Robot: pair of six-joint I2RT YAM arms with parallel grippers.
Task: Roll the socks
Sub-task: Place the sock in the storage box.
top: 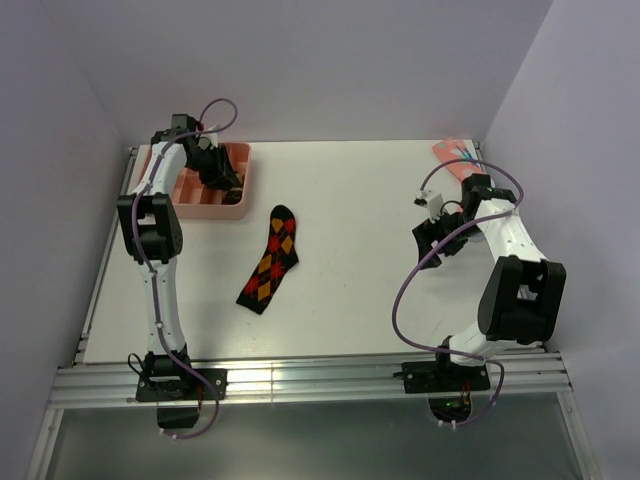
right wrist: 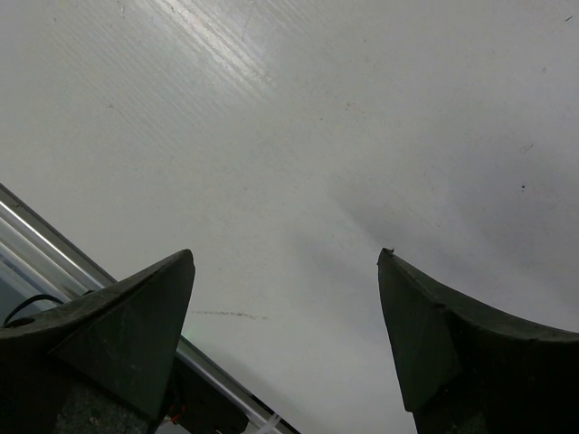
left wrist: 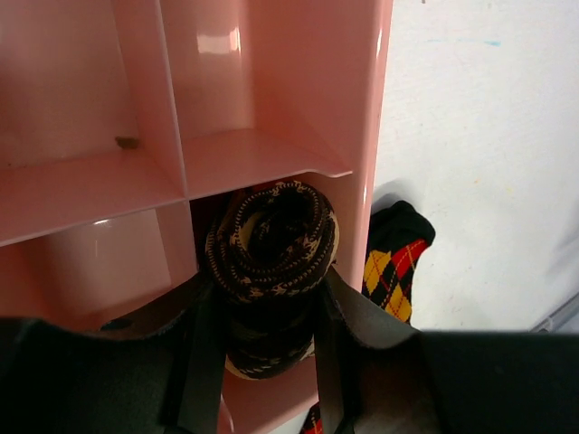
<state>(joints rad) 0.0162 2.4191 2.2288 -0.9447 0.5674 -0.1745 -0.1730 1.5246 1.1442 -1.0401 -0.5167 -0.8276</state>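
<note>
Clamps rolled sock (left wrist: 271, 240) in half-closed left gripper (left wrist: 267, 307) inside pink tray (left wrist: 298, 81). Holds right gripper (right wrist: 285, 262) wide, empty. Finds flat sock (top: 270, 260) lengthwise far-to-near, nearer left arm (top: 150, 230).

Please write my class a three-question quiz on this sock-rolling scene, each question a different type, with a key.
1. True or false: the right gripper is open and holds nothing.
2. Where is the rolled sock? A) lying mid-table; B) between the fingers of the left gripper, at the pink tray; C) in the right gripper.
3. Fill in: the argyle sock on the table lies ____, not rolled.
Key: 1 true; 2 B; 3 flat.
</note>
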